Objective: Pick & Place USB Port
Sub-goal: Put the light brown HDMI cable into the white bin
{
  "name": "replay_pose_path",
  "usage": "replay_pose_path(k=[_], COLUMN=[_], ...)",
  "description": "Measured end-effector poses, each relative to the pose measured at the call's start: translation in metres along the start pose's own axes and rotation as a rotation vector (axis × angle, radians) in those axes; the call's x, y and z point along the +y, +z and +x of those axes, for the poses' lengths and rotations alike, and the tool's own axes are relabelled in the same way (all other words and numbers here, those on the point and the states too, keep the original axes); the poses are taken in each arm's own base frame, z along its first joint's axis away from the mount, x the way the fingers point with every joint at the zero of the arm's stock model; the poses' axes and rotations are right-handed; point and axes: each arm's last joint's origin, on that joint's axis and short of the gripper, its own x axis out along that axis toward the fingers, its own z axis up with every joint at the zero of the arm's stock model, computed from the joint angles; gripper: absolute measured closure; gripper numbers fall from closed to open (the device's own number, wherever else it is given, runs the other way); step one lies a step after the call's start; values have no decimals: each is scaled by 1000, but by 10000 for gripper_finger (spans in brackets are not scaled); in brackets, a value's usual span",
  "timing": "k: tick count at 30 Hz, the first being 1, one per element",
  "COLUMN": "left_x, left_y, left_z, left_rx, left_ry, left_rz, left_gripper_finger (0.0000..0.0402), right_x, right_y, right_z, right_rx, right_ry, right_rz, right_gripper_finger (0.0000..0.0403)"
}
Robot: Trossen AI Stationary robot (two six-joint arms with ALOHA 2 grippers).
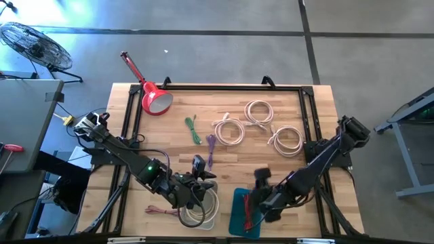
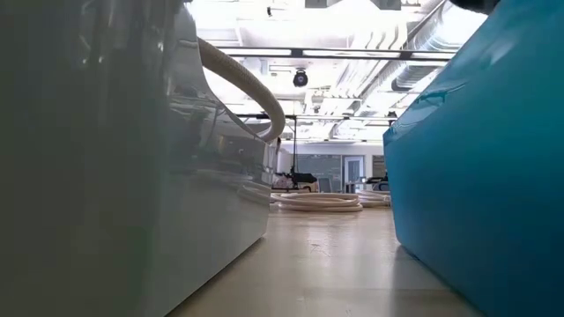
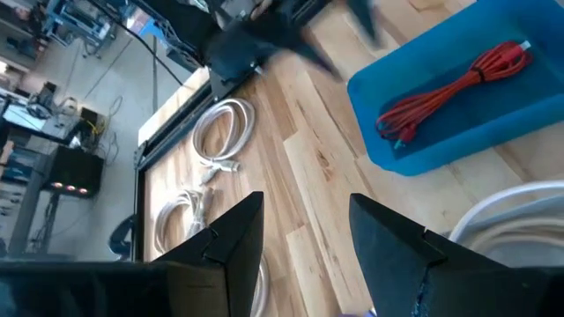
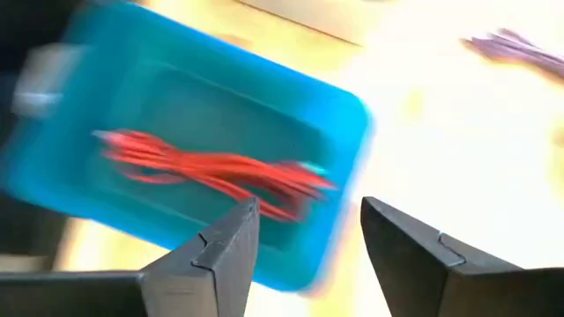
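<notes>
Table point(image 1: 224, 152): light wood top in a black frame, centre of the high view.
Red lamp point(image 1: 154, 99): upper left of the table, shade down, stem pointing up-left.
Left arm: enters from the left edge, reaches to lower centre-left of the table.
Left gripper point(image 1: 198, 177): high above the white tray's far edge, fingers point(image 3: 225, 242) standing apart, nothing between them; bare wood shows in the gap in the left wrist view.
White tray point(image 1: 213, 215): lower centre-left, holding a coiled white cable point(image 1: 192, 211).
Red cable on the table point(image 1: 159, 211): lower left, just left of the white tray.
Green cable point(image 1: 193, 129): upper centre-left of the table.
Purple cable point(image 1: 211, 150): just right of and below the green one.
White cable coils point(image 1: 258, 112): three of them, upper centre to upper right of the table.
Blue tray point(image 1: 237, 217): lower centre, right of the white tray.
Red USB cable point(image 4: 211, 172): bundled, lying inside the blue tray.
Right arm: enters from the right edge, reaches down-left to the blue tray.
Right gripper point(image 1: 256, 196): over the blue tray, fingers point(image 4: 220, 251) spread wide and empty; the red bundle lies beyond the tips.
</notes>
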Motion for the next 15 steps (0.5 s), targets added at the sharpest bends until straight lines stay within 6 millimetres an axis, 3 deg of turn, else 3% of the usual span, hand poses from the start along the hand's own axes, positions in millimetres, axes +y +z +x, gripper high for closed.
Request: replay_pose_path(k=[5,10,15], left_x=[-1,-2,-2], left_y=[-1,-2,-3], left_z=[0,0,0], left_rx=[7,14,16], left_ry=[-22,-39,-40], left_rz=[-15,-10,-26], left_gripper_finger=[239,239,239], right_x=[-29,-64,-90], right_y=[-14,-34,-49], right_z=[-10,-4,15], right_rx=[207,435,595], right_ry=[-254,-446,-452], right_rz=[129,289,302], right_gripper_finger=[210,210,210])
